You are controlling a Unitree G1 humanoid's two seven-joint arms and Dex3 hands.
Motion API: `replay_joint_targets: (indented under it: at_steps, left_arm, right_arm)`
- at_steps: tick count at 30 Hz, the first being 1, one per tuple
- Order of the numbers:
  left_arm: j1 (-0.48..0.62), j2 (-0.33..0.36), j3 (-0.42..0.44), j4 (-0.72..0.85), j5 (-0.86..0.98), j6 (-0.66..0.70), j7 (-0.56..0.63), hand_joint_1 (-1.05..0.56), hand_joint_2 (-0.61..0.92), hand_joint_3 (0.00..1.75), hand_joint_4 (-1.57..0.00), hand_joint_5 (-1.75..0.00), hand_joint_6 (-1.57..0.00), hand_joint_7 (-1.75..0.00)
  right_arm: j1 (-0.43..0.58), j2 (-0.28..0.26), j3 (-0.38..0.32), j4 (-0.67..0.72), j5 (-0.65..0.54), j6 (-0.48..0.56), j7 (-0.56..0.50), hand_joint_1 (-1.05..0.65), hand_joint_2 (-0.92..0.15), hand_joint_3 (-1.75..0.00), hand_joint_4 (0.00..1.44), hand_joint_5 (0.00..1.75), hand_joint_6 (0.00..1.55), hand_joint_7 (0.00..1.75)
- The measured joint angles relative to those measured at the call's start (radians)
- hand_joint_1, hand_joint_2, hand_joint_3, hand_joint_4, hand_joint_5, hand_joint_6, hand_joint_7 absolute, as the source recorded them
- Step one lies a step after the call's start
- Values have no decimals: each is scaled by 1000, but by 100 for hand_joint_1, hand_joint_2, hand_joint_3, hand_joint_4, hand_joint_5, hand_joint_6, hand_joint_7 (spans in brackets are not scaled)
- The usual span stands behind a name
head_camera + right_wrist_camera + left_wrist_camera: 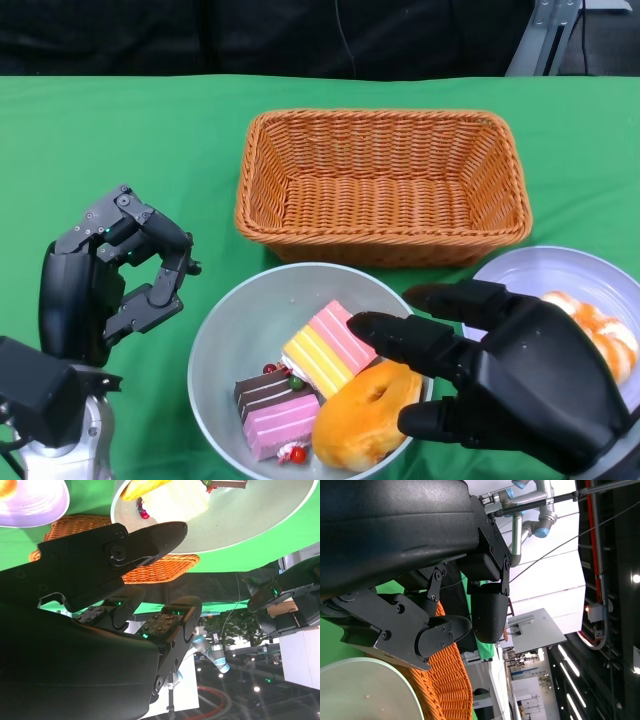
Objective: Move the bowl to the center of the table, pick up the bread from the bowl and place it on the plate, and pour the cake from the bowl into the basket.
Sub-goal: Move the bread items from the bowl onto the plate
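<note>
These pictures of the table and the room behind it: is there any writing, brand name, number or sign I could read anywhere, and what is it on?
None can be read.
The bowl, basket, plate and green tablecloth carry no print.
The right hand and left hand show no readable label.
The room seen in the wrist views shows lights and equipment, with no legible sign.
</note>
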Motion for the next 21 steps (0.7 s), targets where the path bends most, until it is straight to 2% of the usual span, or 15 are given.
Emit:
replay_joint_targets:
  at_steps: [12, 21]
  left_arm:
    - [0, -4, 1, -1, -1, 0, 0, -6, 72, 82, -75, -156, -73, -140]
    - [0, -4, -1, -6, -7, 0, 0, -7, 72, 81, -76, -156, -73, -141]
  right_arm:
    - [-45, -10, 22, 73, -31, -29, -16, -75, -90, -1, 71, 2, 66, 0]
    - [-73, -39, 24, 73, -44, -31, 72, -75, -92, -1, 68, 0, 63, 0]
